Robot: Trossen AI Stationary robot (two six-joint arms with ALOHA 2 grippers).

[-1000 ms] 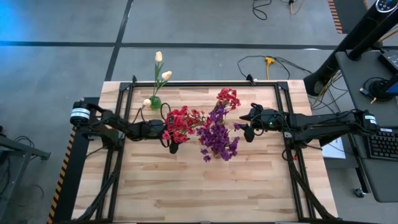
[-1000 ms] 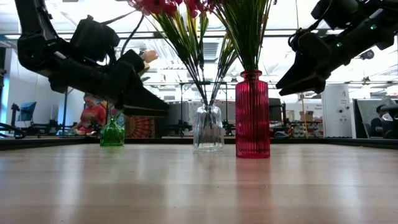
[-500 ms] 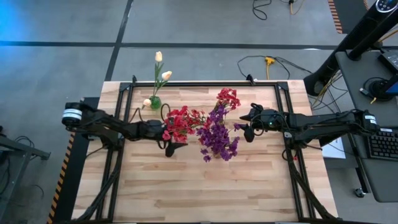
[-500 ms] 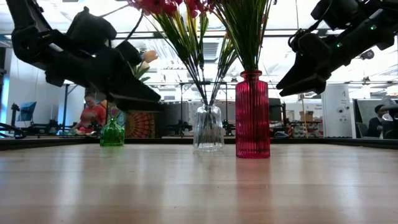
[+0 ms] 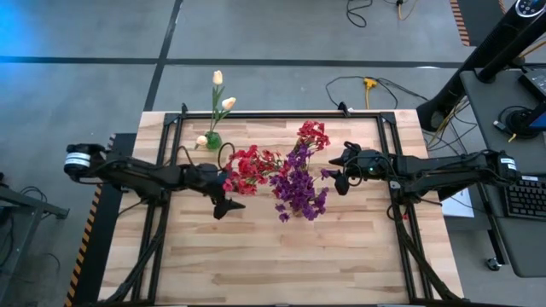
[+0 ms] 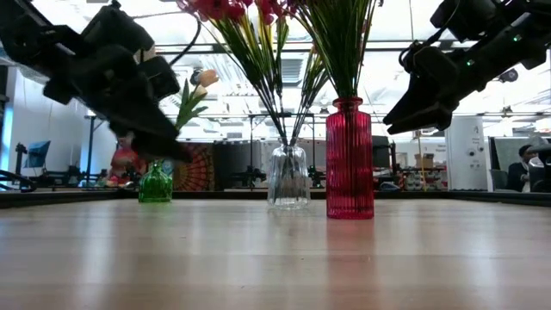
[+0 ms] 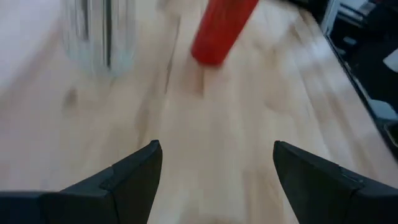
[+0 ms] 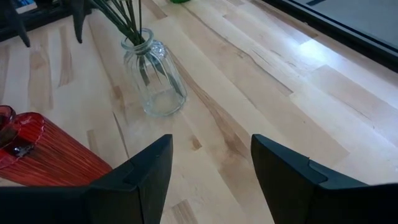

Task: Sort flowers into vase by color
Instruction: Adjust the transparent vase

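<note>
The light wooden tabletop [image 5: 281, 247] sat in a black metal frame [image 5: 95, 230] on a grey concrete floor [image 5: 85, 85] crossed by dark tape lines [image 5: 256, 60]. A yellow-plugged cable [image 5: 368, 83] trailed behind it. A desk with a keyboard [image 5: 522, 198] stood alongside. Bright ceiling lights [image 6: 379, 77] filled the room beyond.

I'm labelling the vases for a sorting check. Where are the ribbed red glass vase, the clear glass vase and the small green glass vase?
ribbed red glass vase [image 6: 349, 164]: low view, middle of its body.
clear glass vase [image 6: 287, 179]: low view, middle of its body.
small green glass vase [image 6: 156, 187]: low view, its rounded belly.
</note>
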